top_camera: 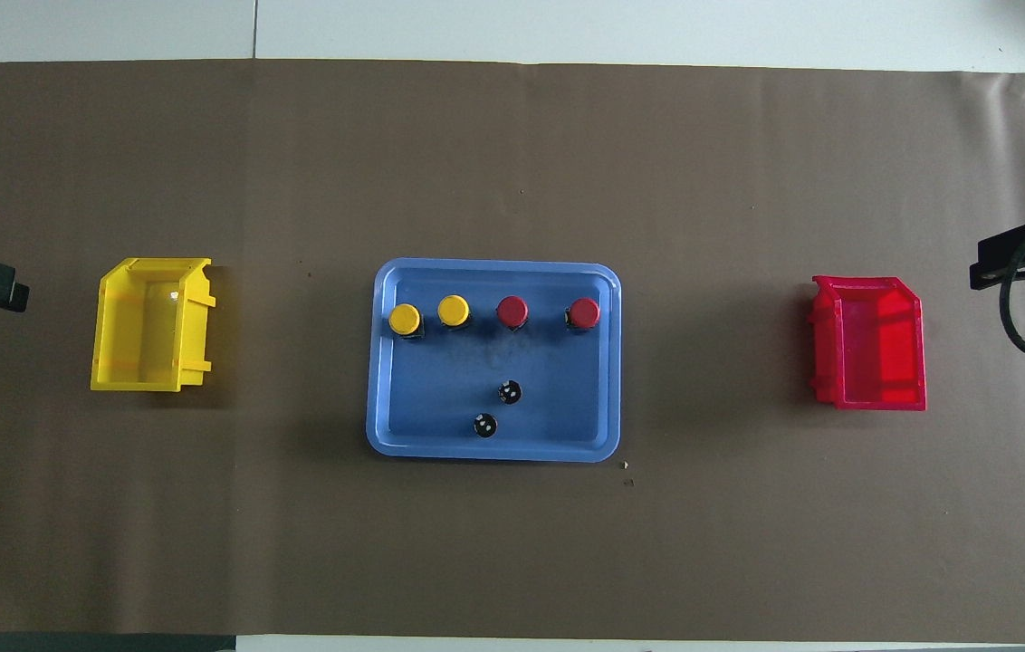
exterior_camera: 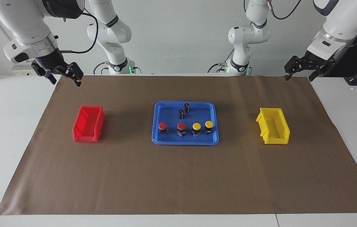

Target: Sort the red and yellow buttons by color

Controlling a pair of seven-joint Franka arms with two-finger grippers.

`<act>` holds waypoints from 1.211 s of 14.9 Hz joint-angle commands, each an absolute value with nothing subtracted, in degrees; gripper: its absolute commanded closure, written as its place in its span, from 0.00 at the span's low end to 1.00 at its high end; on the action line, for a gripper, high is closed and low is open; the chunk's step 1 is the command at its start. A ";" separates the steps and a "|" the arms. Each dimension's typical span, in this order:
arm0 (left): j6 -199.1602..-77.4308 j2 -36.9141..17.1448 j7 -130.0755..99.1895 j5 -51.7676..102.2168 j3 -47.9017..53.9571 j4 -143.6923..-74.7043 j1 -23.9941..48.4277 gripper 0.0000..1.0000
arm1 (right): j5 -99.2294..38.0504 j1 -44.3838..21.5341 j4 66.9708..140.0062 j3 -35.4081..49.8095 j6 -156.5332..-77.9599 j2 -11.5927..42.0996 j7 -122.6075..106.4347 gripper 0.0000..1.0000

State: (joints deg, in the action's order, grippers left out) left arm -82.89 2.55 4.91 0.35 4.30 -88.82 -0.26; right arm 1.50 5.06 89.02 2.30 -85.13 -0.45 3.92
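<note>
Right gripper (exterior_camera: 61, 73) and left gripper (exterior_camera: 304, 67), fingers apart, wait raised well clear of the tray's (exterior_camera: 158, 138) buttons (exterior_camera: 185, 129): small, rigid, likely light; grasp the blocky base, not the cap.

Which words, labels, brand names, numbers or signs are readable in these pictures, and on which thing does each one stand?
No text reads in full.
Right arm: pale lettering on its dark band, cut off by the picture's edge and too blurred to quote.
Red buttons, yellow buttons: plain caps, no marks.
Dark cylinders: pale dots on top, no letters.
Blue tray, red bin, yellow bin: no labels visible.
</note>
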 commanded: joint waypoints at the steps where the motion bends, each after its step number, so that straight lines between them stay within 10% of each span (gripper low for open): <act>1: -82.62 4.22 5.45 1.23 4.13 -90.53 0.70 0.00 | 1.93 5.54 88.50 2.72 -84.64 -0.35 2.37 0.00; 13: -82.53 4.22 5.45 1.23 3.52 -90.53 -0.18 0.00 | 1.76 5.63 86.77 2.81 -82.79 0.26 2.37 0.00; 18: -82.53 4.22 5.45 1.23 3.52 -90.53 -0.18 0.00 | 1.93 -4.45 81.31 3.69 -83.93 6.66 9.46 0.00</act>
